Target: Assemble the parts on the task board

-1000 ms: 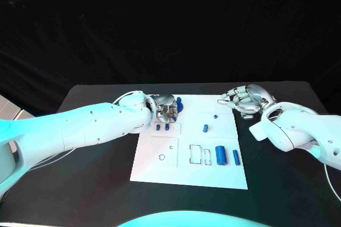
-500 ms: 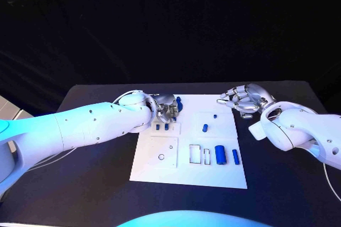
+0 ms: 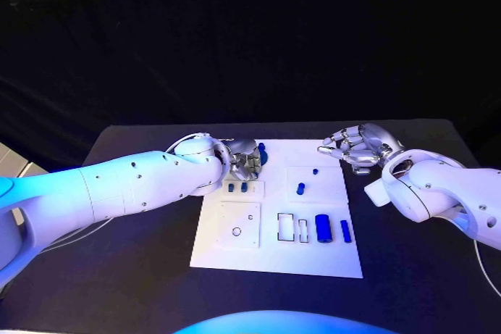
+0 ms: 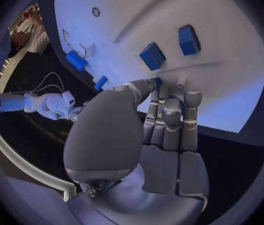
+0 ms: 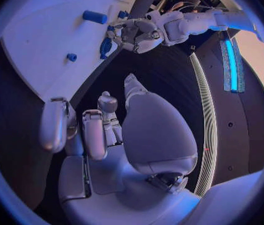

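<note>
The white task board [image 3: 276, 251] lies mid-table. My left hand [image 3: 242, 161] hovers over its far left corner, its thumb and fingers [image 4: 169, 110] pressed together on a blue part [image 3: 261, 154] whose edge [image 4: 158, 81] peeks out at the tips. The right wrist view shows that hand [image 5: 138, 32] with the part [image 5: 106, 46] under it. Two small blue blocks [image 3: 237, 188] sit just in front of the hand. My right hand [image 3: 357, 147] hangs beyond the board's far right corner, fingers curled in with nothing in them.
Other blue parts lie on the board: a short one [image 3: 300, 188], a tiny one [image 3: 316, 171], a thick cylinder [image 3: 323, 228] and a slim bar [image 3: 345, 231] beside outlined slots [image 3: 286, 227]. Black table [image 3: 125, 261] surrounds the board.
</note>
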You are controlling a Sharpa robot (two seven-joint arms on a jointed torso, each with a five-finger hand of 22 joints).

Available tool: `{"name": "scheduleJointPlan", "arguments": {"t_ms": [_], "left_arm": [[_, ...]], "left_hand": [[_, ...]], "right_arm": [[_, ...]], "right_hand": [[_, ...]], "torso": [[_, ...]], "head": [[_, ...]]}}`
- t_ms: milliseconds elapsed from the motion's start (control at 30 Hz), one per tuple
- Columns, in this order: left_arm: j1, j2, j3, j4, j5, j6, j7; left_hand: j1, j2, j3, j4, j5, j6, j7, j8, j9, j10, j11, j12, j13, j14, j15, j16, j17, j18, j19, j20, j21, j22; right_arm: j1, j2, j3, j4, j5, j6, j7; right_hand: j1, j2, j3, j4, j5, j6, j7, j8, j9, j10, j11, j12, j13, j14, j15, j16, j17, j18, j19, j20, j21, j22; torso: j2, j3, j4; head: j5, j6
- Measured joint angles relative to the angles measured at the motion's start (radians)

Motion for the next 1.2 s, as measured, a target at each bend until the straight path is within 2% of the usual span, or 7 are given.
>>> {"name": "scheduleJointPlan", "arguments": {"t_ms": [100, 167, 333, 567, 767, 900, 1200], "left_arm": [[0.0, 0.004, 0.0, -0.006, -0.001, 0.0, -0.001], [0.0, 0.007, 0.0, -0.011, -0.001, 0.0, -0.001], [-0.001, 0.011, 0.0, -0.019, -0.001, 0.0, 0.001], [-0.004, 0.01, 0.0, -0.02, 0.002, -0.01, 0.009], [-0.01, -0.009, 0.001, -0.011, 0.015, -0.027, 0.024], [-0.014, -0.031, 0.01, 0.005, 0.027, -0.037, 0.034], [-0.014, -0.082, 0.04, 0.067, 0.052, -0.065, 0.064]], "left_hand": [[-0.001, 0.015, 0.0, -0.007, 0.0, 0.022, -0.005, 0.005, 0.005, 0.017, -0.01, 0.0, 0.004, 0.016, -0.005, 0.009, 0.017, 0.0, 0.015, -0.005, 0.011, 0.015], [-0.011, 0.027, 0.0, -0.007, 0.0, 0.025, -0.009, 0.005, 0.009, 0.023, -0.008, 0.0, 0.006, 0.017, -0.006, 0.009, 0.022, 0.0, 0.016, -0.005, 0.016, 0.02], [-0.015, 0.03, 0.0, -0.007, 0.0, 0.025, -0.009, 0.005, 0.012, 0.027, -0.012, 0.003, 0.007, 0.024, -0.006, 0.014, 0.033, 0.0, 0.019, -0.008, 0.016, 0.023], [-0.015, 0.03, 0.0, -0.016, 0.0, 0.032, -0.009, 0.005, 0.013, 0.028, -0.013, 0.003, 0.009, 0.032, -0.013, 0.018, 0.045, 0.0, 0.026, -0.008, 0.026, 0.03], [-0.021, 0.036, 0.0, -0.016, -0.001, 0.032, -0.009, 0.002, 0.016, 0.037, -0.012, 0.002, 0.009, 0.042, -0.01, 0.027, 0.058, 0.0, 0.038, -0.011, 0.03, 0.039], [-0.021, 0.036, -0.002, -0.019, -0.002, 0.04, -0.009, 0.002, 0.019, 0.044, -0.012, 0.002, 0.01, 0.049, -0.01, 0.03, 0.065, 0.0, 0.042, -0.013, 0.034, 0.044], [-0.021, 0.036, 0.0, -0.027, -0.002, 0.044, -0.012, 0.001, 0.02, 0.05, -0.017, -0.002, 0.011, 0.053, -0.014, 0.03, 0.068, 0.0, 0.042, -0.014, 0.038, 0.046]], "right_arm": [[0.0, 0.001, 0.0, 0.0, 0.0, 0.0, 0.0], [0.0, 0.002, 0.0, 0.0, 0.0, 0.0, 0.0], [0.0, 0.003, 0.0, -0.001, -0.001, 0.002, -0.001], [0.0, 0.005, 0.0, -0.002, -0.001, 0.005, -0.003], [0.0, 0.006, 0.0, -0.002, -0.001, 0.005, -0.004], [0.0, 0.006, 0.0, -0.003, -0.002, 0.005, -0.004], [-0.001, 0.006, 0.0, -0.005, -0.002, 0.002, -0.004]], "right_hand": [[0.0, 0.0, 0.0, 0.0, 0.0, 0.0, 0.0, 0.0, 0.0, 0.0, 0.0, 0.0, 0.0, 0.0, 0.0, 0.0, 0.0, 0.0, 0.0, 0.0, 0.0, 0.0], [0.0, 0.0, 0.0, 0.0, 0.0, 0.0, 0.0, 0.0, 0.0, 0.0, 0.0, 0.0, 0.001, 0.0, 0.0, 0.0, 0.0, 0.0, 0.0, 0.0, 0.0, 0.0], [0.0, 0.0, 0.0, 0.0, 0.0, 0.0, 0.0, 0.0, 0.0, 0.0, 0.0, 0.0, 0.001, 0.0, 0.0, 0.0, 0.001, 0.0, 0.0, 0.0, 0.0, 0.0], [0.0, 0.0, 0.0, 0.0, 0.0, 0.0, 0.0, 0.0, 0.0, 0.0, 0.0, 0.0, 0.001, 0.0, 0.0, 0.0, 0.001, 0.0, 0.0, 0.0, 0.0, 0.0], [0.0, 0.0, 0.0, 0.0, 0.0, 0.0, 0.0, 0.0, 0.0, 0.0, 0.0, 0.0, -0.001, 0.0, 0.0, 0.0, 0.001, 0.0, 0.0, 0.0, -0.004, 0.0], [0.0, 0.0, 0.0, 0.0, 0.0, 0.0, 0.0, 0.0, 0.0, 0.0, 0.0, 0.0, -0.001, 0.0, 0.0, 0.0, 0.001, 0.0, 0.0, 0.0, -0.004, 0.0], [0.0, 0.0, 0.0, 0.0, 0.0, 0.0, 0.0, 0.0, 0.0, 0.0, 0.0, 0.0, -0.003, 0.0, 0.0, -0.004, 0.0, 0.0, 0.0, 0.0, -0.004, 0.0]], "torso": [[0.0, 0.0002, 0.0], [0.0, 0.0003, -0.0002], [-0.001, -0.0001, -0.0012], [-0.002, -0.0004, 0.0], [-0.002, -0.0005, 0.0016], [-0.001, -0.0006, 0.0013], [-0.001, -0.0004, 0.0008]], "head": [[0.0, -0.001], [0.0, -0.001], [0.0, -0.002], [-0.001, 0.004], [-0.001, 0.01], [0.0, 0.012], [-0.001, 0.015]]}}
